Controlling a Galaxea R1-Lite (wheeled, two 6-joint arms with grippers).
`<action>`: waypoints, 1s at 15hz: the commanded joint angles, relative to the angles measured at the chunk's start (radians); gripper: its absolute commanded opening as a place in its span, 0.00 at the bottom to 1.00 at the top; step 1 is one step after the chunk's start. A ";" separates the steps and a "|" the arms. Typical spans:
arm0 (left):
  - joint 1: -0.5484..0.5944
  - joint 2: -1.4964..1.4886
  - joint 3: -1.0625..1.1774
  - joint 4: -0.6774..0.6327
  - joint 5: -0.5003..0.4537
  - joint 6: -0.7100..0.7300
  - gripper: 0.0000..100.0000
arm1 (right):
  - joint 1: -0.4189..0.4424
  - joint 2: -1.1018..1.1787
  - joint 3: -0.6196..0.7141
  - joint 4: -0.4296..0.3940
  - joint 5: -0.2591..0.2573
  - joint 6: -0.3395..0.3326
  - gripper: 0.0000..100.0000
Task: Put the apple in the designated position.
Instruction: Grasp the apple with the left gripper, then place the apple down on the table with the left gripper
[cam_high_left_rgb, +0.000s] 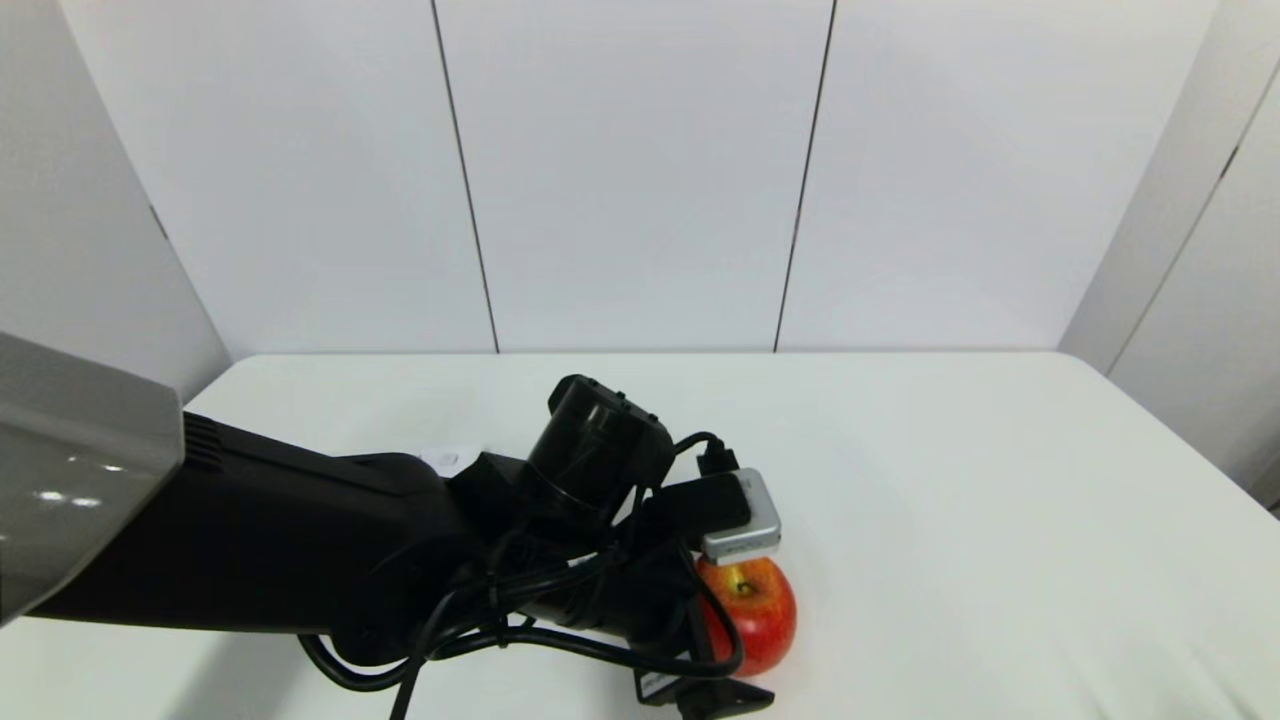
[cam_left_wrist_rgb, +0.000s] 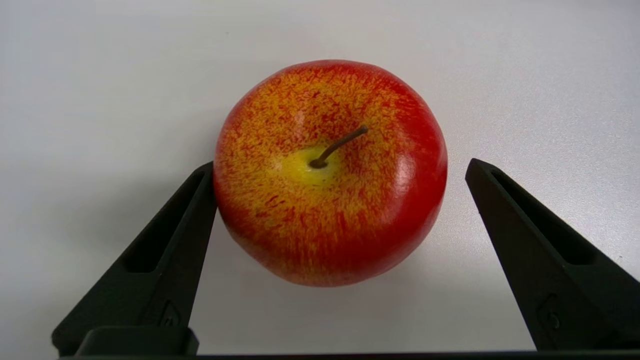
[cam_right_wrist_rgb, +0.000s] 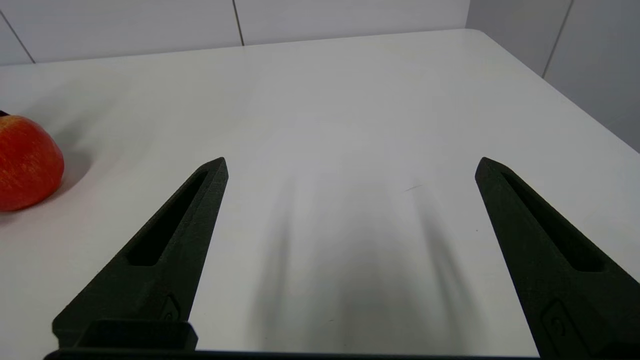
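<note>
Left wrist view alone shows spread fingers (cam_left_wrist_rgb: 200, 200) flanking the apple (cam_left_wrist_rgb: 330, 172).

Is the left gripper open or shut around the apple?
Open. The left gripper straddles the apple; one finger meets its side, the other stands clear.

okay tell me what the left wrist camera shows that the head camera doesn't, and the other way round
Only the left wrist view shows the left gripper open around the apple, one finger at its side, the other standing clear. Only the head view shows the left arm reaching over the table and the wall panels behind. Both show the apple stem-up on the white tabletop. The right gripper appears in neither.
</note>
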 joint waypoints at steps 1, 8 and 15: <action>-0.008 0.027 -0.021 -0.001 0.001 0.003 1.00 | 0.000 0.001 0.012 -0.001 0.000 0.001 1.00; -0.008 0.030 -0.038 -0.007 0.001 -0.002 0.00 | 0.000 0.001 0.012 -0.001 0.000 0.001 1.00; 0.144 -0.204 -0.111 0.000 0.221 -0.008 0.00 | 0.000 0.001 0.012 -0.001 0.000 0.001 1.00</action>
